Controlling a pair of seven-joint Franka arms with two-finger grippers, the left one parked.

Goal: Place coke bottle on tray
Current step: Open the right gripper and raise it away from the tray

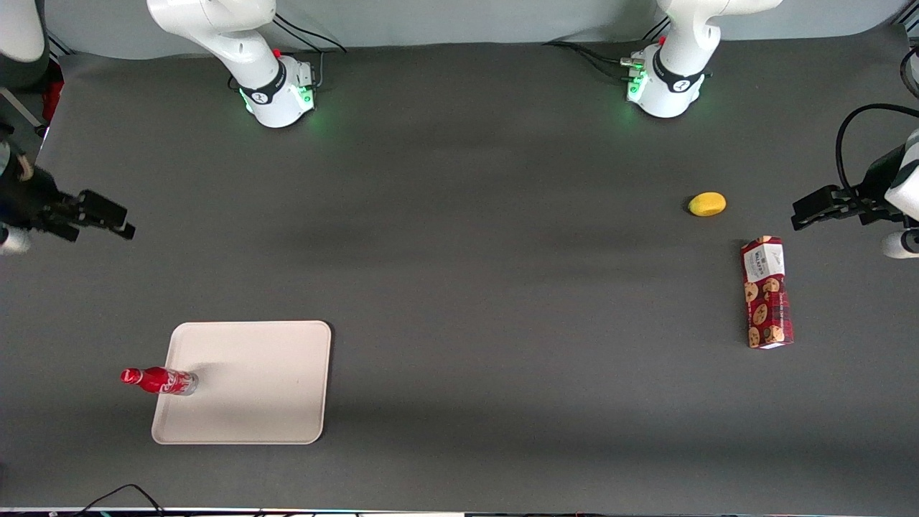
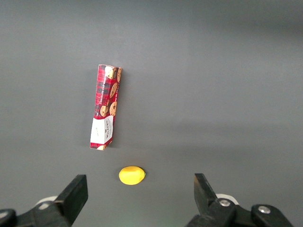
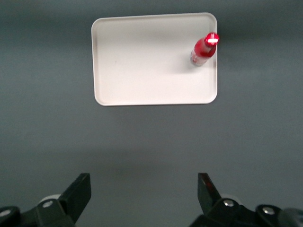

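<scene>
The coke bottle [image 1: 159,380] is a small slim red bottle with a red cap. It lies on its side on the cream-white tray [image 1: 251,402], close to the tray's edge toward the working arm's end of the table. In the right wrist view the bottle [image 3: 203,49] lies just inside the tray's [image 3: 142,61] rim near a corner. My gripper [image 1: 118,219] is open and empty. It hangs high above the bare table, farther from the front camera than the tray and well apart from the bottle. Its fingers [image 3: 80,189] show wide apart with only grey table between them.
A red cookie-patterned box [image 1: 767,293] lies flat toward the parked arm's end of the table, and it also shows in the left wrist view [image 2: 105,106]. A small yellow fruit [image 1: 707,204] lies beside it, farther from the front camera. Two arm bases [image 1: 280,93] stand at the table's back edge.
</scene>
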